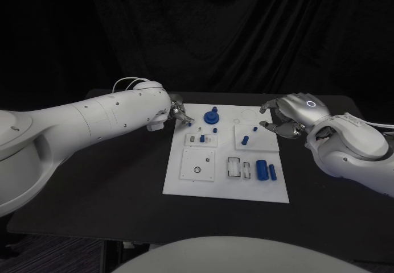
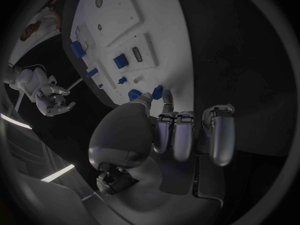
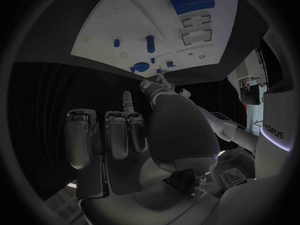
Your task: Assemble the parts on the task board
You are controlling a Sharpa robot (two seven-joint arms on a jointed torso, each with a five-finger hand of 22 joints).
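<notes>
The white task board (image 1: 185,185) lies mid-table. On it a round blue part with a peg (image 1: 212,118) stands at the far middle. Small blue pegs (image 1: 202,138) (image 1: 245,138) and two blue cylinders (image 1: 262,169) sit nearer me. My left hand (image 1: 179,114) hovers at the board's far left corner. Its thumb and one finger pinch a small blue part (image 2: 157,91) beside the round part (image 2: 134,94), and its other fingers are curled in. My right hand (image 1: 284,116) hangs over the far right corner with its fingers (image 3: 119,130) curled in and nothing in them.
The board carries raised white plates with slots (image 1: 238,166) and holes (image 1: 198,169). Black table (image 1: 107,187) surrounds it on all sides. My left forearm (image 1: 90,122) stretches over the table's left part, and the right forearm (image 1: 353,148) hangs over the right edge.
</notes>
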